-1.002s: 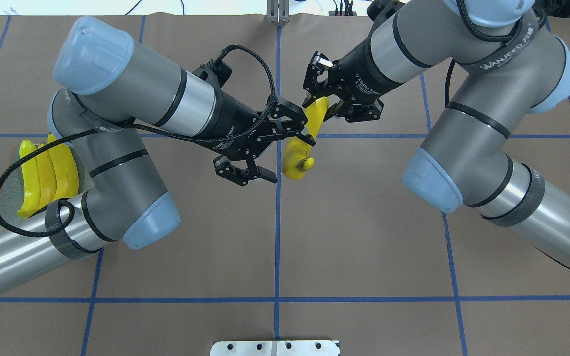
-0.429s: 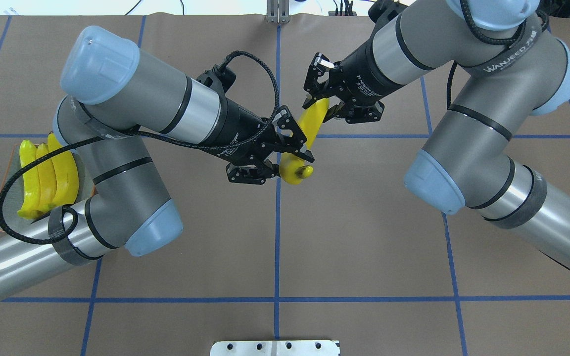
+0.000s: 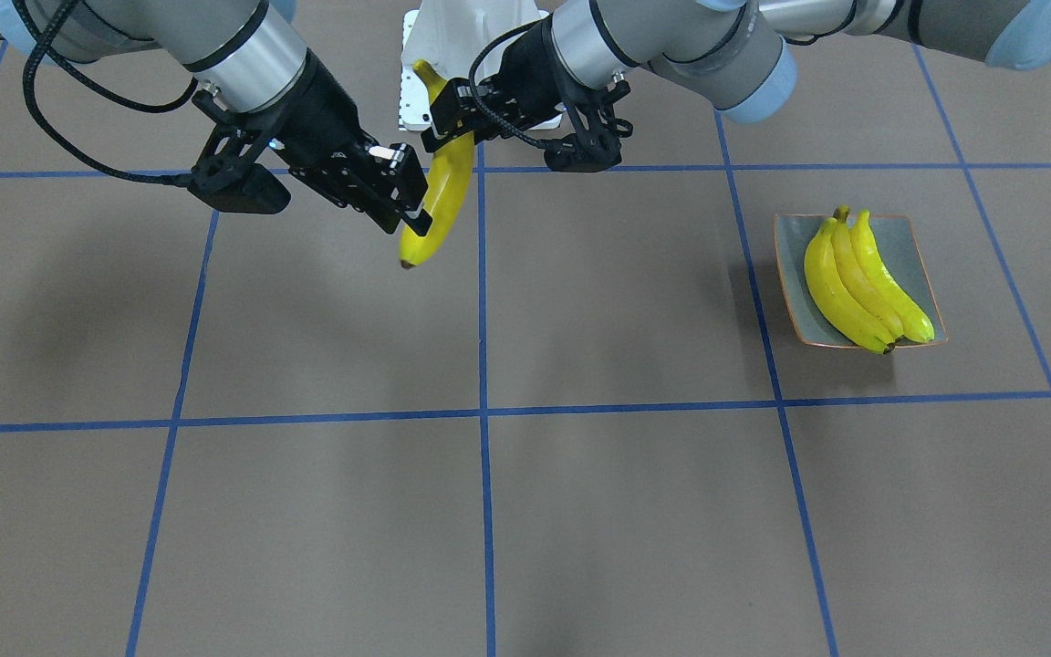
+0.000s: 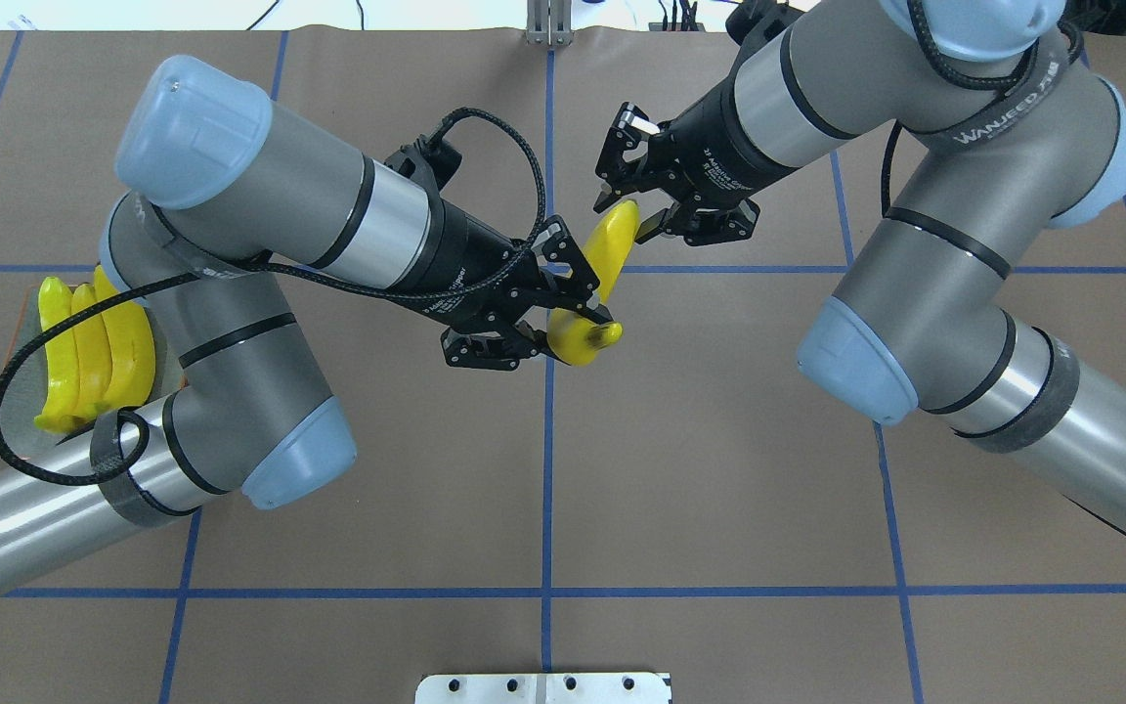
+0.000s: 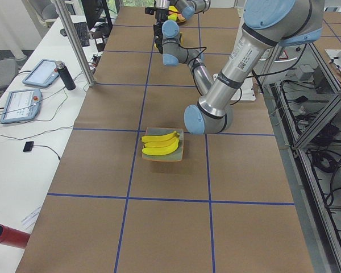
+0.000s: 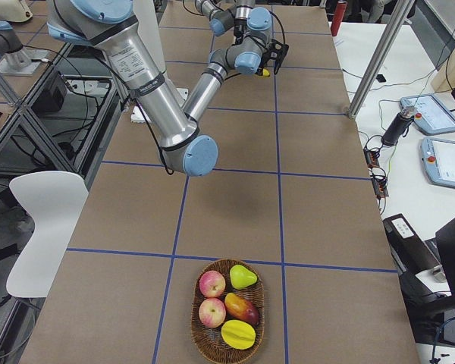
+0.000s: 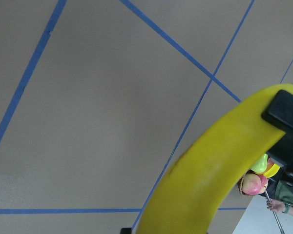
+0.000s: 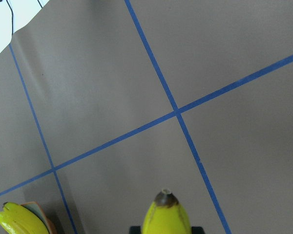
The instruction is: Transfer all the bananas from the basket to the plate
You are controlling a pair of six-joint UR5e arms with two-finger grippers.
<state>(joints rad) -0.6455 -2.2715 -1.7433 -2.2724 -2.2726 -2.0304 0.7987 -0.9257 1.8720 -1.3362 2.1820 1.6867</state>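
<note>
One yellow banana hangs in the air over the table's middle, between both grippers. My left gripper is shut on its near end; in the left wrist view a finger pad presses on the banana. My right gripper stands at the banana's far end, jaws still around it, and is just starting to open. The right wrist view shows the banana's dark tip. Three bananas lie side by side on the grey-blue plate; in the overhead view my left arm half hides the plate.
A wicker basket with apples, a pear and other fruit stands at the table's right end, far from both grippers. The white base plate is at the near edge. Blue tape lines cross the brown table.
My left gripper, open a second ago, has shut on the banana's near end. The banana's far end has slipped slightly out of my right gripper.
</note>
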